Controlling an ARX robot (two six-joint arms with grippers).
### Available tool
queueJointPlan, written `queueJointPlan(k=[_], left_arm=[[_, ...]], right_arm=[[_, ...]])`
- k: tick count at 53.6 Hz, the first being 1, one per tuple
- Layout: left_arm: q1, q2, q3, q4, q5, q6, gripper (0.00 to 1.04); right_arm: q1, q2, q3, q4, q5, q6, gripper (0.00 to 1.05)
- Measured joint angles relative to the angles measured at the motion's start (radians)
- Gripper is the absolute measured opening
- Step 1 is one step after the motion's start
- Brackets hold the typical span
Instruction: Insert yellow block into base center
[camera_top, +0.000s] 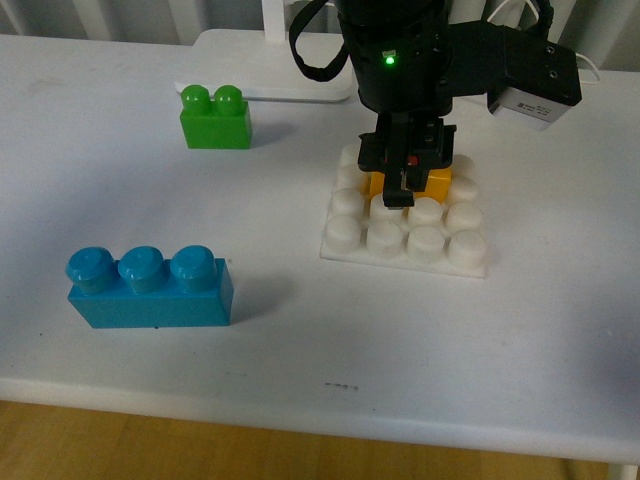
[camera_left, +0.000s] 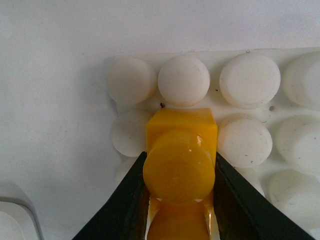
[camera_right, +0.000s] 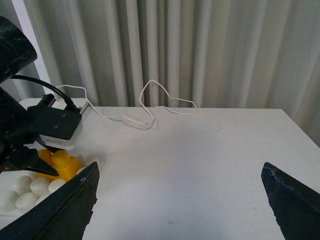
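The white studded base (camera_top: 404, 240) lies on the table at the right of centre. My left gripper (camera_top: 405, 183) reaches down over it, shut on the yellow block (camera_top: 437, 183), which sits among the studs near the base's middle. In the left wrist view the yellow block (camera_left: 181, 160) is clamped between the two black fingers (camera_left: 125, 205), with white studs of the base (camera_left: 248, 80) around it. My right gripper (camera_right: 180, 200) is open and empty, well off to the side; its view shows the yellow block (camera_right: 61, 163) and the base (camera_right: 30, 187) under the left arm.
A green two-stud brick (camera_top: 214, 118) stands at the back left. A blue three-stud brick (camera_top: 148, 287) stands at the front left. A white lamp stand (camera_top: 265, 65) lies at the back. A white cable (camera_right: 150, 102) trails across the table near the curtain.
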Motion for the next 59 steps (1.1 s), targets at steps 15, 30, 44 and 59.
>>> queueJointPlan(k=[15,30,44,59], left_arm=[[-0.005,-0.004,-0.011,0.014,0.007,-0.005,0.31],[0.006,-0.024,-0.033,0.047,0.013,-0.003,0.48],[0.034,-0.097,-0.107,0.096,-0.003,0.017,0.9],[0.058,-0.251,-0.19,0.172,-0.013,0.045,0.99]], right_arm=[[0.0,0.0,0.0,0.0,0.0,0.0,0.95],[0.0,0.0,0.0,0.0,0.0,0.0,0.95],[0.0,0.0,0.0,0.0,0.0,0.0,0.95],[0.0,0.0,0.0,0.0,0.0,0.0,0.95]])
